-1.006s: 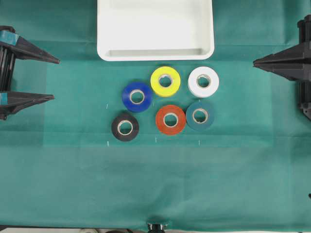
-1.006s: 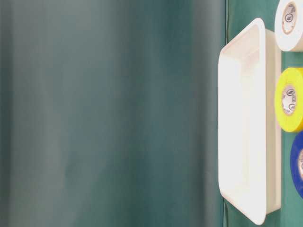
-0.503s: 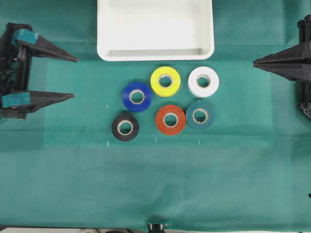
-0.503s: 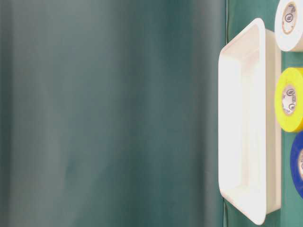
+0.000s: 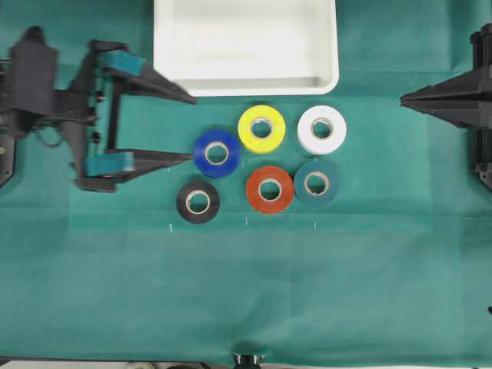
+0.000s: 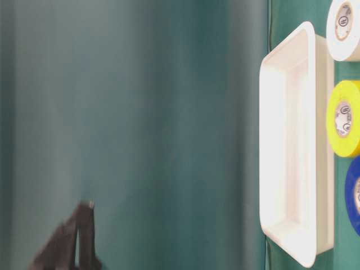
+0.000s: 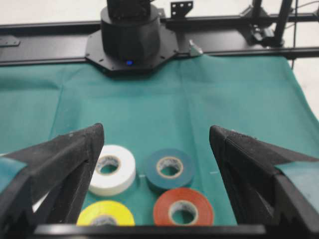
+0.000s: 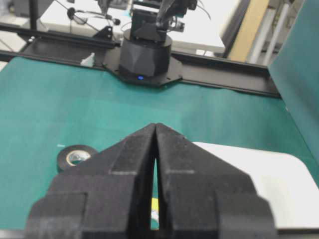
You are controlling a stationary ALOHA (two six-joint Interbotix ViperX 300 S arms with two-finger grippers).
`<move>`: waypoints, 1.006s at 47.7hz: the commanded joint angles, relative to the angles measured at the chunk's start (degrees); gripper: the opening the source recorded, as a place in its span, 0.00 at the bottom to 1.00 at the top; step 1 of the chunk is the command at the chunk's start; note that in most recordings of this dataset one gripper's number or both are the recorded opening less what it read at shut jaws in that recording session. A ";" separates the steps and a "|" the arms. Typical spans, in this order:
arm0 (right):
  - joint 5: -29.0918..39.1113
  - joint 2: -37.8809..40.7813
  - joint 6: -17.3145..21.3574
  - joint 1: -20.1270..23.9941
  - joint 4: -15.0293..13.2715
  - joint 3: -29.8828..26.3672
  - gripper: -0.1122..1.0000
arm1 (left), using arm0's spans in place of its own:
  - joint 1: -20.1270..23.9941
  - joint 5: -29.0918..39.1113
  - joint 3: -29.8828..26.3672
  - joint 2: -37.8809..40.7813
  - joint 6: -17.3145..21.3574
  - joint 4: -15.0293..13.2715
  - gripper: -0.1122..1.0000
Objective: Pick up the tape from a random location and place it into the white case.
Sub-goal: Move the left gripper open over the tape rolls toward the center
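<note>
Lying flat near the table's [image 5: 246,292] middle, the tape [image 5: 270,189] was seen from overhead, apart from the white case [image 5: 246,83] at the far edge; the left gripper [image 5: 191,128] was spread wide and empty. Pressed together in its wrist view, the right gripper [image 8: 156,130] held nothing.

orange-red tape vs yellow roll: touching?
Apart. In the overhead view a thin strip of green cloth shows between the tape and the yellow roll; the left wrist view shows the same gap.
</note>
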 commanded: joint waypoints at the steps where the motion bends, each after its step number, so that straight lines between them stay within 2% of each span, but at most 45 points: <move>1: -0.26 0.35 -0.09 -0.18 0.09 -1.58 0.10 | 0.26 -0.35 -4.31 2.64 0.09 0.00 1.00; 7: -0.26 0.35 -0.09 -0.18 0.09 -1.58 0.10 | 0.26 -0.18 -8.53 6.50 0.44 0.09 1.00; 18: -0.26 0.35 -0.09 -0.18 0.09 -1.58 0.10 | 0.26 1.23 -15.47 12.22 3.78 0.09 1.00; 29: -0.26 0.35 -0.09 -0.09 0.09 -1.58 0.10 | 0.18 5.80 -21.71 17.05 3.96 0.09 1.00; 36: -0.26 0.35 0.00 -0.18 0.09 -1.58 0.10 | 0.35 8.35 -23.20 18.02 3.96 0.09 1.00; 48: -0.26 0.35 0.09 -0.18 0.00 -1.58 0.10 | 0.70 8.70 -22.76 17.75 3.78 0.00 1.00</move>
